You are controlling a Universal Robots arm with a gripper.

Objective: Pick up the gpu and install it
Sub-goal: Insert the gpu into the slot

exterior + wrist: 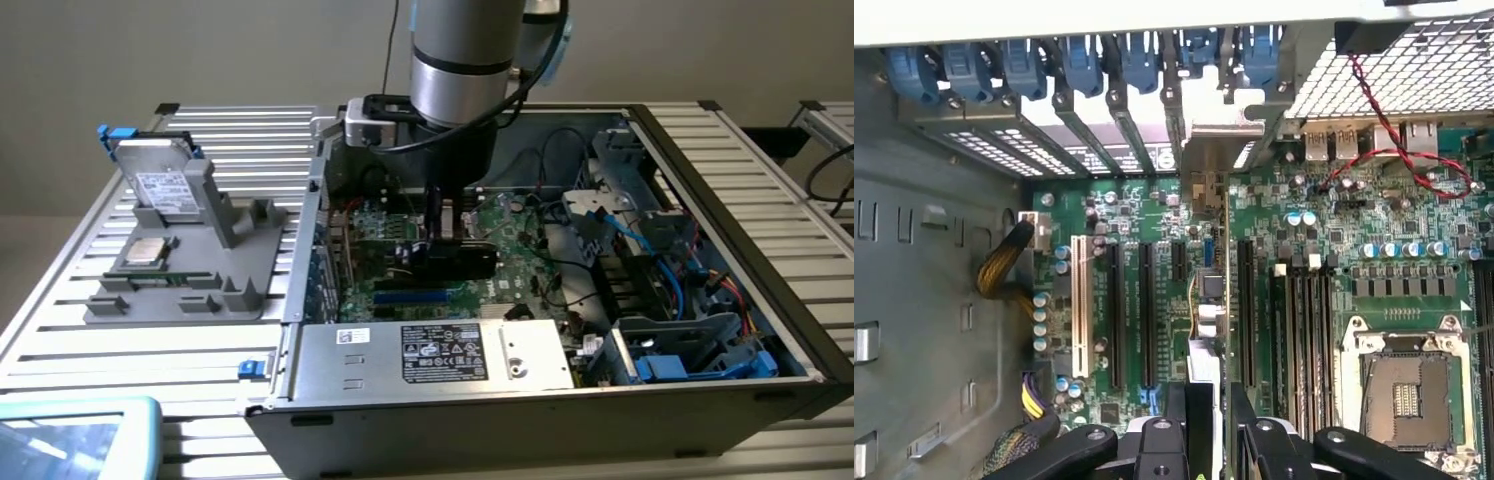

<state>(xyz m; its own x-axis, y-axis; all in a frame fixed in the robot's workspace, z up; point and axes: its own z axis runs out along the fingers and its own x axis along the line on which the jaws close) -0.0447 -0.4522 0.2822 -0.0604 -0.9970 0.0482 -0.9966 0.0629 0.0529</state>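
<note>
**Card held upright over the board inside the open case**

Nearest to me, outside the computer case [534, 430] at the exterior view's left corner, a teal-framed panel [74, 430] rests on the slatted desk [80, 350]. Just inside the case's near wall sits the silver power supply [441, 352] with its black label facing up. Towards the exterior view's right of the case there is a blue drive bracket [681, 362] with blue cables running above it.

Past the power supply, the green motherboard [521, 250] lies flat on the case floor. Over its middle, the pincer [449, 240] is clamped on the gpu [451, 262], with one finger on each face of the card. The gpu stands on edge, its dark side towards me. From the wrist view it reads as a thin line running along the board among the long black expansion slots [1146, 310], its silver bracket end pointing at the row of blue slot clips [1079, 65] on the case's rear wall. I cannot tell whether its lower edge touches a slot or hangs just above one. The bare processor socket [1404, 385] lies well to one side of it, and a red-and-black wire [1384, 140] loops near the rear ports.

The arm [461, 60] comes straight down into the case from above.

Outside the case, on the exterior view's left, a grey holder [240, 290] carries a silver hard drive [163, 188] leaning upright, a processor chip [144, 252] and a narrow memory stick [171, 280].
</note>
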